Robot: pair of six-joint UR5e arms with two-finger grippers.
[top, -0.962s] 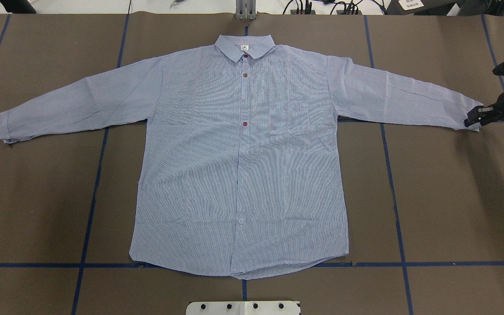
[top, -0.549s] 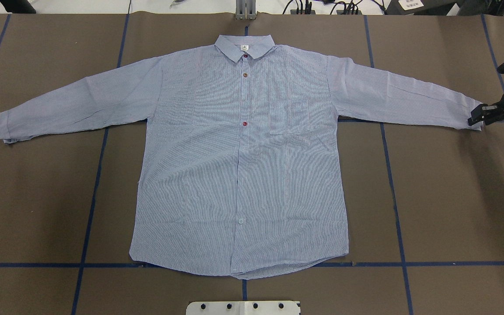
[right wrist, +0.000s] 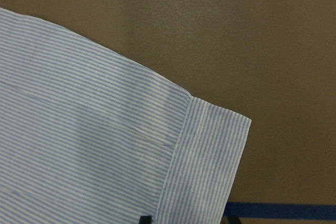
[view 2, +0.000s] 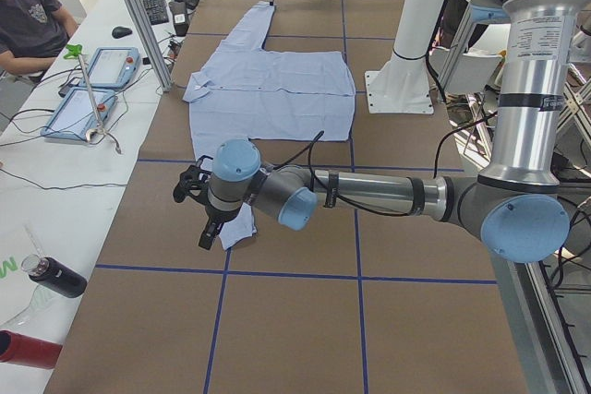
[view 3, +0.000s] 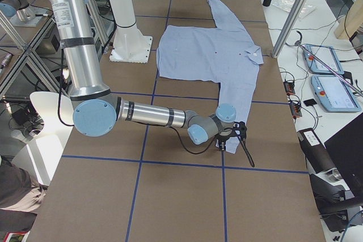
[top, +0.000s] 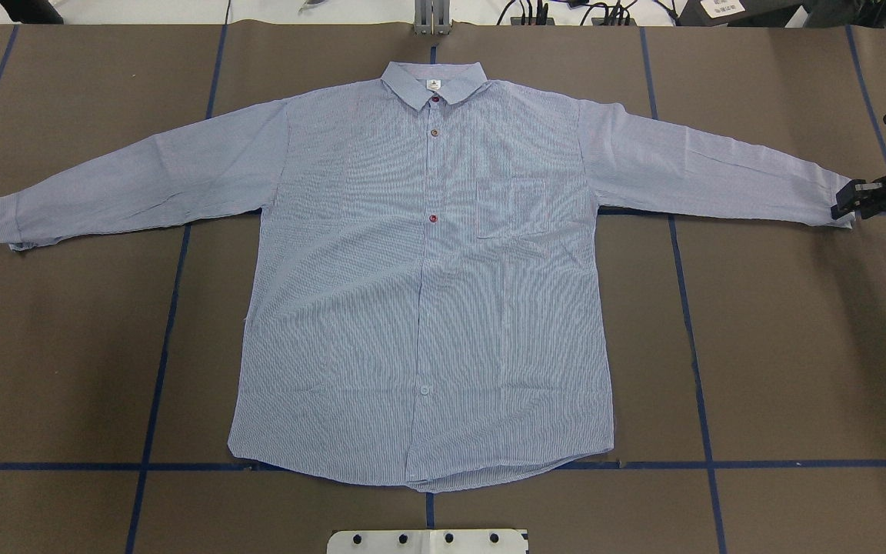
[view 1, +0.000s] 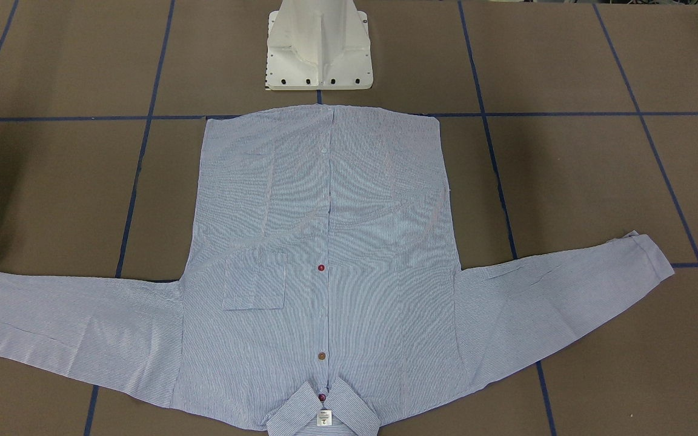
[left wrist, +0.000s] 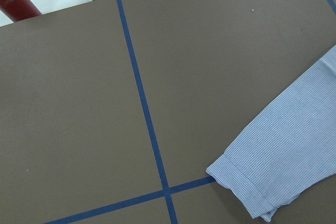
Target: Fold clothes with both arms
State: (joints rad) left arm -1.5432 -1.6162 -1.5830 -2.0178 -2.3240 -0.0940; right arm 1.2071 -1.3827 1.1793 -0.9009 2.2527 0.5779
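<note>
Shirt (top: 428,308) — flat on the brown table (top: 781,346), front up and buttoned. Collar (top: 433,81) at the far side from the robot, hem close to the white pedestal base (view 1: 319,54). Both sleeves spread wide to the sides, slanting a little toward the hem. Chest pocket (top: 512,208) on the robot's right half. Dark red buttons (top: 433,218) down the placket; the lowest one is pale.

Right cuff (top: 834,206): lies at the table's right end, on a blue tape line (top: 695,346). Right gripper (top: 844,204) is at the very end of it, fingers pointed down and about half open on the cuff's edge. Its wrist view is mostly striped cuff and bare table, with only a sliver of dark fingertip (right wrist: 145,219) at the bottom edge.

Left cuff (left wrist: 247,182): flat beside a crossing of tape lines, its end slightly turned under. Left gripper (view 2: 205,232) shows only in the left side view, off the cloth and just beside that cuff — how its jaws stand, cannot tell.

Beyond the table, along the far side: a white bench with two tablet-like pendants (view 2: 106,66) and a person (view 2: 32,16) seated at it. A dark bottle (view 2: 55,279) and a red bottle (view 2: 23,350) lie at the bench's near end.
</note>
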